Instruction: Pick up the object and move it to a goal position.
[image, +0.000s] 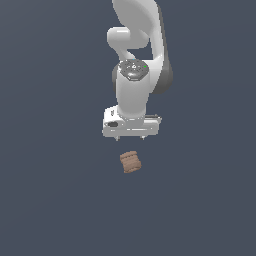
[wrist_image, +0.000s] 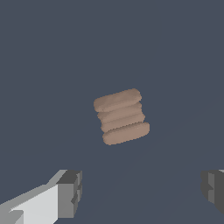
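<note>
The object (image: 130, 162) is a small brown barrel-shaped lump with darker ridges, lying on the dark grey floor. In the wrist view the object (wrist_image: 121, 116) shows as several stacked brown ridges, slightly tilted. My white gripper (image: 129, 138) hangs above and just behind it, apart from it. In the wrist view my gripper (wrist_image: 142, 190) is open, its two dark fingertips (wrist_image: 72, 192) spread wide with nothing between them. The object is narrower than the gap.
A plain dark grey surface fills both views. The white arm (image: 134, 75) rises behind the gripper in the exterior view. No goal marker shows.
</note>
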